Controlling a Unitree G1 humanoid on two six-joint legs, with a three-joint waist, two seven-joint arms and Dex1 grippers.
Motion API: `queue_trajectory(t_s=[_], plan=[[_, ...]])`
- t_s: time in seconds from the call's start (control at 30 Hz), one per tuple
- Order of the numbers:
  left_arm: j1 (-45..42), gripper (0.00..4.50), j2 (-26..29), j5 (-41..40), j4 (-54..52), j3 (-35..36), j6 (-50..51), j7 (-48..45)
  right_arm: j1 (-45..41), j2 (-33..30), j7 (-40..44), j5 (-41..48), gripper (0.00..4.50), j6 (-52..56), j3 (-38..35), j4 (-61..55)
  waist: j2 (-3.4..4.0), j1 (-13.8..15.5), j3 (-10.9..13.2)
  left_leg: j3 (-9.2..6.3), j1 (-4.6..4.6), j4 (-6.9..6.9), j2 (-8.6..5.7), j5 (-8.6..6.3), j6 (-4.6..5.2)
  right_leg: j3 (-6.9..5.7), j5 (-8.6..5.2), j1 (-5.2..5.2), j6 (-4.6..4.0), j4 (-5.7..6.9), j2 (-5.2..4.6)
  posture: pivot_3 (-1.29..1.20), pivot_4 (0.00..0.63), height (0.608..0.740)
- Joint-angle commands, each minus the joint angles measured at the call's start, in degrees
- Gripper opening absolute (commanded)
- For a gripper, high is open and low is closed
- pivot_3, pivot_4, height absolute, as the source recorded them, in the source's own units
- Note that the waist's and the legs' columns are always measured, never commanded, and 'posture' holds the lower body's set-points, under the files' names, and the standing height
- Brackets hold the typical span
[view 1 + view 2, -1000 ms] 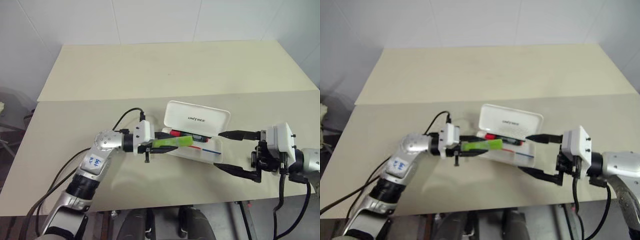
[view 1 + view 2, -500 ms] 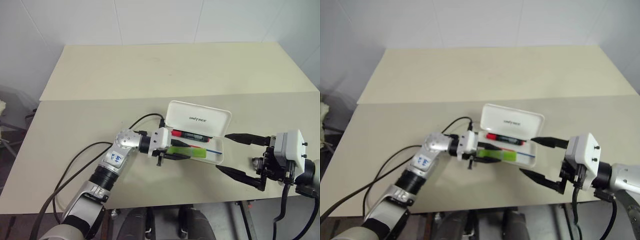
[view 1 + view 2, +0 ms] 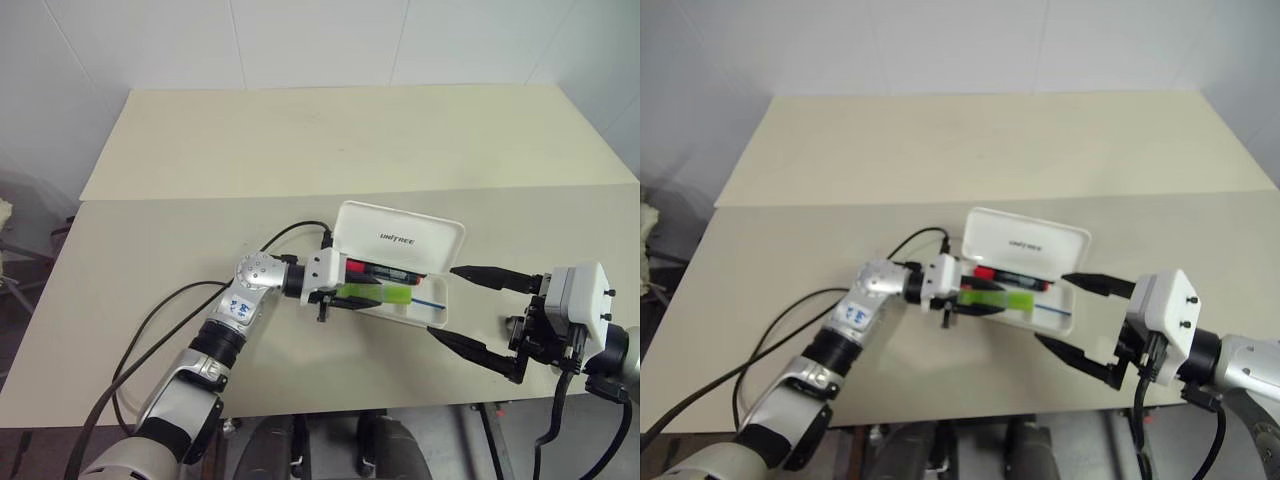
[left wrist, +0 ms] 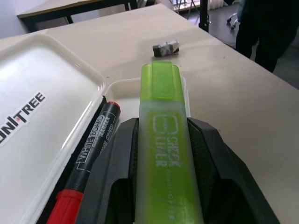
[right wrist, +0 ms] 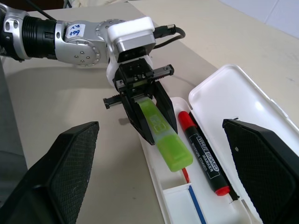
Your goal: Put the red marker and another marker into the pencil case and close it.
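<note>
Holding the lime-green highlighter [image 5: 164,136] by its rear half, the left gripper [image 3: 352,297] has its jaws closed partway on the barrel, cap end sticking out over the open tray of the white pencil case [image 3: 437,316]. Red marker [image 5: 202,154] is already lying in the tray, close to the hinge side, under the raised lid w/ the UNITREE lettering [image 3: 401,238]. Highlighter sits roughly parallel to it, just beside, on the side away from the lid; can't tell if its tip touches the tray floor yet. Right gripper [image 3: 474,308] waits near the case's far end, jaws spread fully wide, nothing in them, not touching the case. Step in hand, I'd say: dropping the highlighter in. To do it well, keep it lined up w/ the tray's long axis so it doesn't bridge the rim, bring it low before letting go so it won't bounce out, and keep clear of the red marker so that one isn't knocked askew. Release gently, then pull the fingers back along the barrel, not sideways, since the case is light and could slide on the beige table [image 3: 300,140]. Lid closing comes after.
</note>
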Motion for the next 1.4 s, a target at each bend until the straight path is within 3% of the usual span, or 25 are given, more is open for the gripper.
queue_trajectory(t_s=[0.03,0.5,0.53,0.8,1.13,1.4], plan=[[-1.5,1.13,0.5,-0.9,-3.0,0.9,0.9,-0.8,-0.7,0.7,-0.9,0.8,4.50,-1.0,0.0,-1.3,0.00,0.0,0.0,0.00,0.00,0.00,0.00,0.00,0.00,0.00,0.00,0.00,0.00,0.00,0.00,0.00,0.150,0.740],[-3.6,1.13,-0.3,2.3,3.4,0.2,-3.3,-1.4,-0.3,1.4,-2.2,0.8,4.50,-1.0,0.1,-2.4,0.00,0.0,0.0,0.00,-0.01,0.02,0.00,-0.01,0.01,0.00,0.00,0.00,0.00,0.01,0.00,0.00,0.150,0.740],[-3.7,1.85,-0.5,2.2,3.7,0.1,-3.3,-1.5,-0.3,1.4,-2.4,0.8,4.50,-1.0,0.2,-2.5,0.00,0.0,0.0,0.00,-0.01,0.02,0.00,0.00,0.01,-0.01,0.00,0.00,0.00,0.01,0.00,0.00,0.150,0.740],[-3.4,4.48,-1.7,2.2,3.7,0.3,-3.4,-2.2,-0.3,1.4,-3.1,0.8,4.50,-0.9,0.4,-2.8,0.00,0.0,0.0,0.01,0.00,0.05,0.00,0.00,0.02,-0.06,0.00,0.00,0.01,0.03,0.00,0.00,0.150,0.740],[1.3,4.48,-0.4,-2.8,-5.6,3.0,2.4,-2.1,-0.4,2.7,-4.6,1.3,4.50,0.1,1.7,-1.4,0.00,-0.1,0.0,0.00,0.00,0.04,0.00,0.00,0.02,0.00,0.00,0.00,0.01,0.03,0.00,0.00,0.150,0.740],[9.0,4.48,3.1,-7.4,-20.2,6.5,9.7,0.6,6.3,7.9,-10.5,-1.1,4.50,0.5,-1.4,0.3,0.01,-0.1,0.0,0.01,0.01,0.06,0.00,0.00,0.02,0.06,0.00,0.01,0.01,0.09,-0.01,0.00,0.150,0.740]])
